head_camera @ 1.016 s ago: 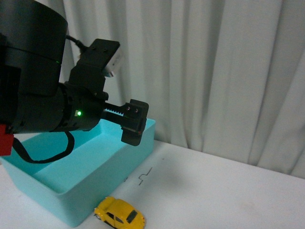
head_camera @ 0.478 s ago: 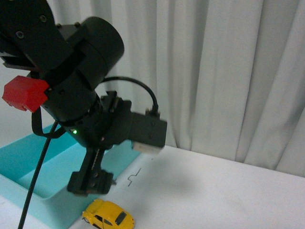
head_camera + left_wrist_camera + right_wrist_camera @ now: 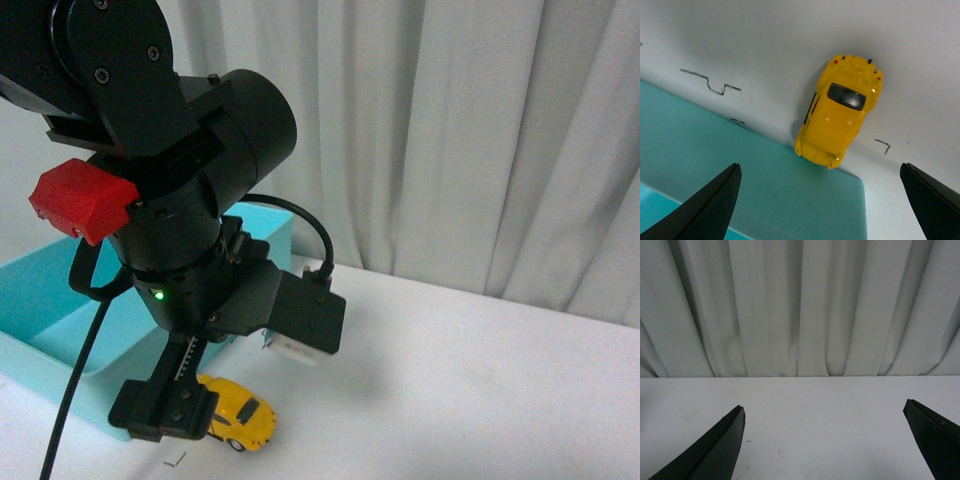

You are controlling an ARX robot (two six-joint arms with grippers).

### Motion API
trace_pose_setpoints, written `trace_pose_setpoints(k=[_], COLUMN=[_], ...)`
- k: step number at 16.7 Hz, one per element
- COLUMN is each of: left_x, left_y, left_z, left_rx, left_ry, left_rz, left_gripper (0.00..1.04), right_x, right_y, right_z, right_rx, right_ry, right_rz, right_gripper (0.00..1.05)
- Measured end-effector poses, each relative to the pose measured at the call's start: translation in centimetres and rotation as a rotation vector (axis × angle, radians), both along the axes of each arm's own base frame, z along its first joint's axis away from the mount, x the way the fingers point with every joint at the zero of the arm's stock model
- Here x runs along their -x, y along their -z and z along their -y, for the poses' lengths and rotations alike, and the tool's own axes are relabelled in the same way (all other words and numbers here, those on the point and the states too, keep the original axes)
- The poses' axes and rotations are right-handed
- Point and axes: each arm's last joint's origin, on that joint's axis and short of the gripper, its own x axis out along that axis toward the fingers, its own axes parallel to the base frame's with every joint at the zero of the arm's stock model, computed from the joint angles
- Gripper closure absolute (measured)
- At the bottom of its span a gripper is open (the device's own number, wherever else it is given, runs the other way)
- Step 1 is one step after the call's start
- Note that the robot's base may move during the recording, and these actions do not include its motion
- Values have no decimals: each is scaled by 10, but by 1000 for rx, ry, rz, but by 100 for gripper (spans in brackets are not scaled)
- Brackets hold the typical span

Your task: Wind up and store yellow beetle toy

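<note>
Since a second ago the left arm has swung off its position above the bin and rolled over, so that the left tool [image 3: 820, 166] now points down at the surface [image 3: 480, 380] instead of out across the bin [image 3: 40, 310]. Its fingers are spread wide and grip nothing; the wrist view shows them standing well clear on either side of the yellow toy car [image 3: 840, 112]. The car sits on its wheels on the surface, outside the bin, with its nose touching the bin's outer wall near a corner and its red-lit rear pointing away. The car lies slightly skewed to the line between the fingers, so some wrist rotation is probably needed before closing. This hovering, wide-open stance is judged to be a lining-up for a pick: the spread leaves room to come down over the car, which is narrower than the opening. The bin wall so close to the nose may obstruct one finger, and that is the chief risk noted. In the front view the forearm descends steeply, its wrist camera block jutting out to one side and one finger block low beside the car. The right tool [image 3: 824, 407] is likewise spread and empty, held level over bare surface and facing the curtain [image 3: 800, 305]. Winding and storing are not yet begun.
</note>
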Motion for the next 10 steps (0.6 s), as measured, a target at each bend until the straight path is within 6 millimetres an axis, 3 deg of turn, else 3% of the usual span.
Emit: trace_pose_setpoints(k=[2,10], left_x=[-1,-2], left_y=[13,57], left_z=[0,-9], left_rx=[14,40], left_ry=[-101,-114], left_rz=[6,-19], left_gripper=[7,7], right_x=[0,0], right_y=[0,0], right_z=[0,0], right_rx=[0,0], right_ry=[0,0], right_rz=[0,0], right_gripper=[7,7])
